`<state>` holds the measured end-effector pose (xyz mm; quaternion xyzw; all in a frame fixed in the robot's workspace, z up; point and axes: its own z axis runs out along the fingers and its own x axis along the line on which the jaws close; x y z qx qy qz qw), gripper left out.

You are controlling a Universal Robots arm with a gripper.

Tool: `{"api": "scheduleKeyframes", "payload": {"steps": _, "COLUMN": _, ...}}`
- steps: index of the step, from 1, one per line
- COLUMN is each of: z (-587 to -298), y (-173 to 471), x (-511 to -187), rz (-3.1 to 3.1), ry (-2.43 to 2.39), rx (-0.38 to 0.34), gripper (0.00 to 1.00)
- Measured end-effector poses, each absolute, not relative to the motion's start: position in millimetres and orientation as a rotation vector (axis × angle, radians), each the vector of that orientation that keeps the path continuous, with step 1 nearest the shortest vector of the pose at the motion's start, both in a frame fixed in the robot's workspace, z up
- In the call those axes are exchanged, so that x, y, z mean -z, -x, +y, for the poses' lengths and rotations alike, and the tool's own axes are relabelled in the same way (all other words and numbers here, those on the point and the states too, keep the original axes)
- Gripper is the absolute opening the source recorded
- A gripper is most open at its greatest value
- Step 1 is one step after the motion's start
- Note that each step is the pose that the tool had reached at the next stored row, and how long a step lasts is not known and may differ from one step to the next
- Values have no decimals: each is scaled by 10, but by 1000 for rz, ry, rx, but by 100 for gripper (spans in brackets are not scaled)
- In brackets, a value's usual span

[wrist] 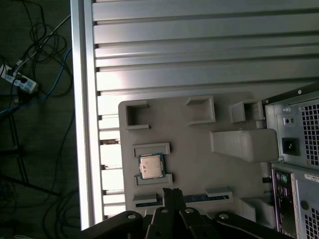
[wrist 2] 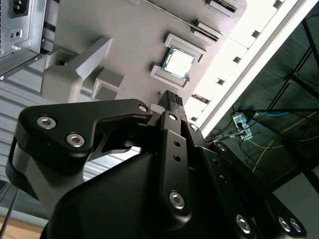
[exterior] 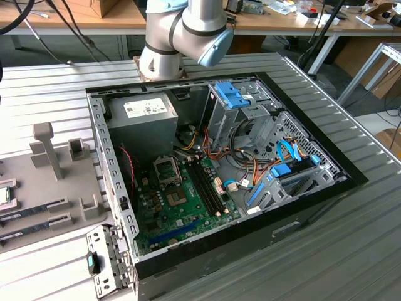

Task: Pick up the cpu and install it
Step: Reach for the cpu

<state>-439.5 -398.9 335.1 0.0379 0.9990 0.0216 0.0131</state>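
The cpu (wrist: 151, 166) lay silvery lid up in a framed pocket of the grey holder tray (wrist: 199, 144), untouched. In the exterior view we found the cpu (exterior: 5, 195) at the far left edge of the frame, about mid-height, on the ribbed metal table (exterior: 62, 94). In both wrist views the gripper (wrist: 172, 191) hung near it but clear of it, its fingers pressed together with nothing between them. At the centre of the exterior view sat the open computer case (exterior: 313, 194), its green motherboard (exterior: 175, 200) in the lower middle and the arm (exterior: 182, 31) at the top.
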Motion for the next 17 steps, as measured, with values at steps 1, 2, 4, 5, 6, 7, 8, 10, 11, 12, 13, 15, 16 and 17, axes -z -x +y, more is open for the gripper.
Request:
{"api": "scheduleKeyframes", "payload": {"steps": 1, "z": -3989, "y": 4397, "x": -3349, "rz": 3112, "ry": -118, "rx": -67, "gripper": 11}}
{"api": "scheduleKeyframes", "payload": {"steps": 2, "z": -3989, "y": 4399, "x": -3347, "rz": 3112, "ry": -118, "rx": -67, "gripper": 11}}
{"api": "scheduleKeyframes", "payload": {"steps": 4, "z": -3989, "y": 4405, "x": -3343, "rz": 3112, "ry": -118, "rx": -67, "gripper": 11}}
{"api": "scheduleKeyframes", "payload": {"steps": 5, "z": -3989, "y": 4407, "x": -3341, "rz": 3112, "ry": -118, "rx": -67, "gripper": 11}}
{"api": "scheduleKeyframes", "payload": {"steps": 6, "z": -3989, "y": 4409, "x": -3339, "rz": 3112, "ry": -118, "rx": -67, "gripper": 11}}
{"api": "scheduleKeyframes", "payload": {"steps": 7, "z": -3989, "y": 4411, "x": -3336, "rz": 3112, "ry": -118, "rx": -67, "gripper": 11}}
{"api": "scheduleKeyframes", "payload": {"steps": 8, "z": -3990, "y": 4415, "x": -3331, "rz": 3113, "ry": -118, "rx": -67, "gripper": 11}}
{"api": "scheduleKeyframes", "payload": {"steps": 10, "z": -3990, "y": 4419, "x": -3325, "rz": 3113, "ry": -118, "rx": -67, "gripper": 11}}
{"api": "scheduleKeyframes", "payload": {"steps": 11, "z": -3990, "y": 4420, "x": -3323, "rz": 3113, "ry": -118, "rx": -67, "gripper": 11}}
{"api": "scheduleKeyframes", "payload": {"steps": 12, "z": -3990, "y": 4421, "x": -3320, "rz": 3113, "ry": -118, "rx": -67, "gripper": 11}}
{"api": "scheduleKeyframes", "payload": {"steps": 13, "z": -3989, "y": 4422, "x": -3318, "rz": 3113, "ry": -118, "rx": -67, "gripper": 11}}
{"api": "scheduleKeyframes", "payload": {"steps": 15, "z": -3989, "y": 4424, "x": -3312, "rz": 3112, "ry": -118, "rx": -67, "gripper": 11}}
{"api": "scheduleKeyframes", "payload": {"steps": 16, "z": -3990, "y": 4425, "x": -3308, "rz": 3113, "ry": -118, "rx": -67, "gripper": 11}}
{"api": "scheduleKeyframes", "payload": {"steps": 17, "z": -3989, "y": 4426, "x": -3304, "rz": 3113, "ry": -118, "rx": -67, "gripper": 11}}
